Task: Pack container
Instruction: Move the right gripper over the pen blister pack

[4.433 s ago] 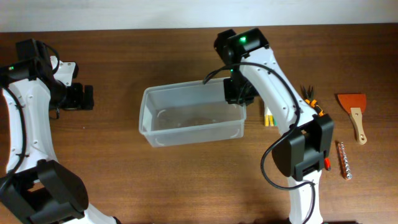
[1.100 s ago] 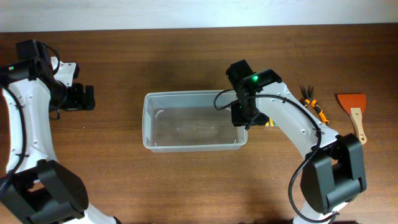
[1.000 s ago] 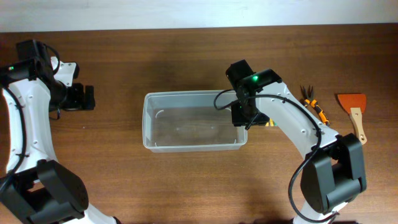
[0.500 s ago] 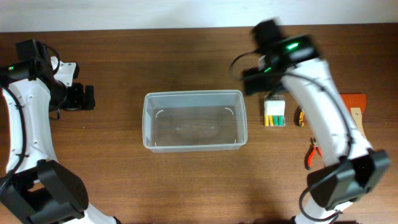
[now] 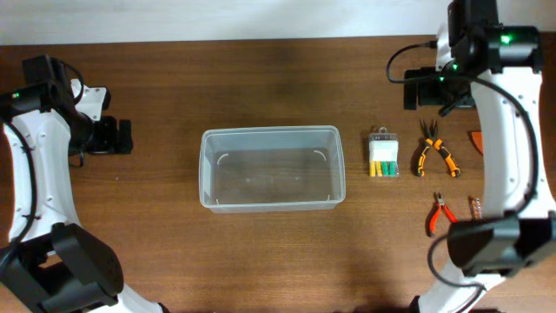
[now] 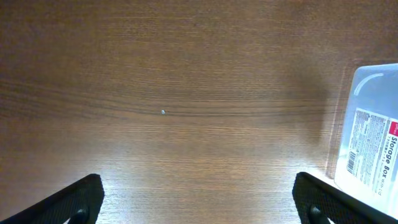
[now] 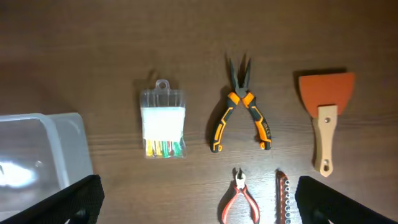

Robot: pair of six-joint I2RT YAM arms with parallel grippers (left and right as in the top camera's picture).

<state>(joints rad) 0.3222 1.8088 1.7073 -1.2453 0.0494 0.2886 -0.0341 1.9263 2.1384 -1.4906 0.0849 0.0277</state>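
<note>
Item: clear container [image 5: 205, 174], stood mid-counter [image 5: 261, 78], clear bit case [image 5: 383, 155] near on its right. Left fingers [image 6: 81, 200] were spread wide, gripping nothing. Right fingers [image 7: 78, 198] likewise.

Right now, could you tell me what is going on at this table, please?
The clear container sits empty mid-table; nothing is packed yet. The right pincer hangs open near the tools lying right of the container: a small case of bits, orange-handled pliers, red-handled cutters and a scraper. The left pincer is open over the table at the far left. Neither holds anything.
</note>
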